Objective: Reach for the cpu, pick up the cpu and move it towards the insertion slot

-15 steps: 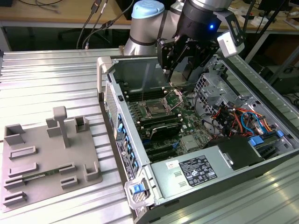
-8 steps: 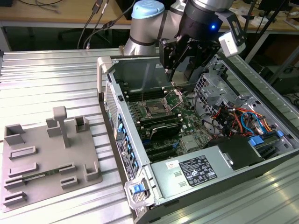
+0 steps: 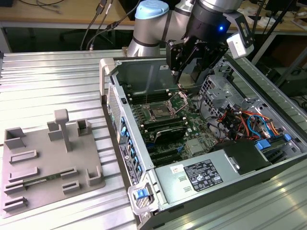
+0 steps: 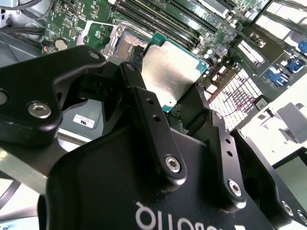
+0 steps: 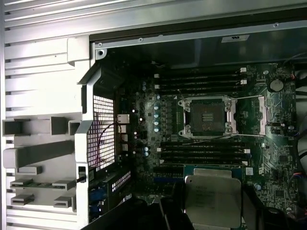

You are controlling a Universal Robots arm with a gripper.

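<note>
- While the arm hangs over the open computer case (image 3: 268, 158), I see the gripper (image 3: 184, 72) above the far part of the motherboard (image 3: 194, 132), a little beyond the insertion slot (image 3: 158, 113) in the exterior view
- Jaws closed on the cpu (image 4: 168, 76): in the second wrist view one black finger (image 4: 148, 120) presses one edge of the chip and the other finger presses the opposite edge, silvery top facing the camera
- In the first wrist view the cpu (image 5: 213, 199) sits held clear of the board, just beside the memory slots (image 5: 204, 153) that run between it and the insertion slot (image 5: 206, 117)
- Insertion slot lies open: dark centre exposed, shiny frame around it, thin wire levers swung out
- Cpu is near the slot, not over it and not touching it, as far as I can tell
- Grey plastic tray (image 3: 48, 163) with its recesses rests on the ribbed metal table (image 3: 48, 81), at the exterior view's left, well apart from the case
- Coloured cables (image 3: 244, 124) bunch inside the case at the exterior view's right
</note>
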